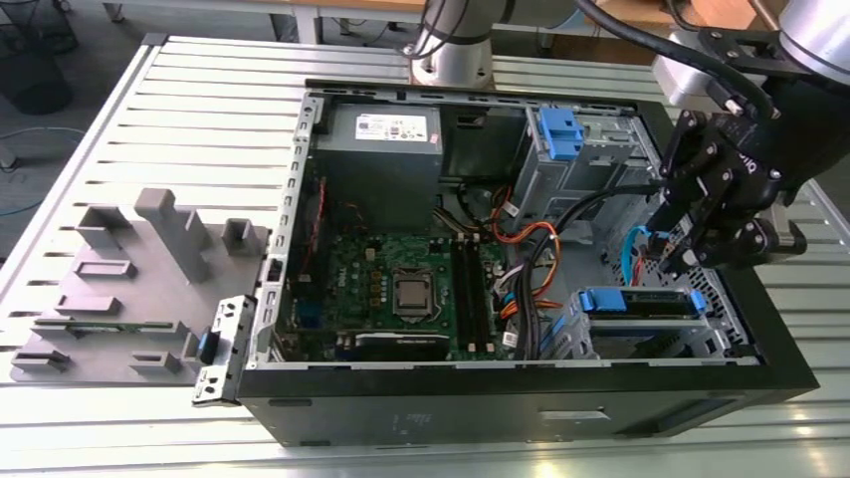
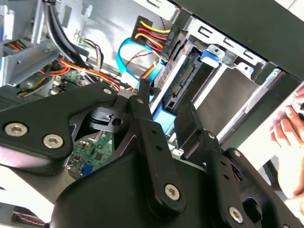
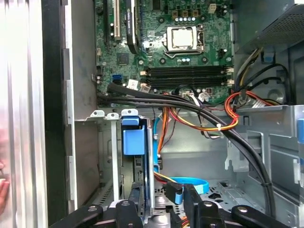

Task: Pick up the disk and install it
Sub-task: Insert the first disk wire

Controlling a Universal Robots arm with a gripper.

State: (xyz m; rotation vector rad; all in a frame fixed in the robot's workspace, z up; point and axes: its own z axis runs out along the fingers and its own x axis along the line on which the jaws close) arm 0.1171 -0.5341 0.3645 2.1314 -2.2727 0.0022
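The disk (image 1: 654, 303) sits edge-up in the lower drive bay at the front corner of the open computer case, on the exterior view's right, its blue bracket (image 1: 604, 299) facing the motherboard. In both wrist views I look along the disk's edge (image 2: 183, 83) (image 3: 142, 175), with the blue tab (image 3: 133, 137) at its far end in the first. My gripper (image 1: 680, 254) hangs just above the bay. Its black fingers (image 2: 142, 111) (image 3: 192, 199) stand apart on either side of the disk's near end, so it is open. A blue data cable (image 3: 190, 181) lies between the disk and one finger.
The case (image 1: 531, 418) lies on a slatted metal table. Bundled cables (image 1: 525, 259) cross between the motherboard (image 1: 398, 284) and the bays. A grey power supply (image 1: 378, 129) and an upper bay with a blue bracket (image 1: 558, 129) sit at the back. A grey fixture (image 1: 133, 289) lies at the left. A person's hand (image 2: 287, 128) is near the case.
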